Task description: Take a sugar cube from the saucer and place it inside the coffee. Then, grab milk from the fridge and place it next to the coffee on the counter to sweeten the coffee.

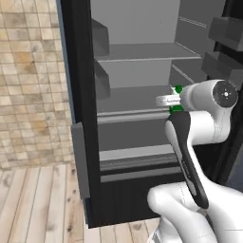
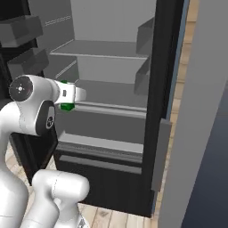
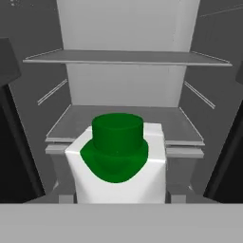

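The black fridge (image 1: 84, 71) (image 2: 164, 62) stands open, showing its grey inside and bare shelves (image 3: 128, 58). My gripper (image 1: 171, 99) (image 2: 76, 94) is held out in front of the middle shelf and is shut on the milk (image 1: 176, 109) (image 2: 67, 107), a white carton with green parts showing above and below the hand. In the hand view the milk (image 3: 118, 161) sits close, green cap toward the camera, hiding the fingertips. It hangs clear of the shelf behind it. The coffee, saucer, sugar cube and counter are out of view.
The fridge door with dark racks (image 1: 223, 33) (image 2: 22, 31) hangs open beside the arm. A tan tiled wall (image 1: 28, 85) and wooden floor (image 1: 38, 204) lie left of the fridge. A tall grey panel (image 2: 200, 111) stands close on the right.
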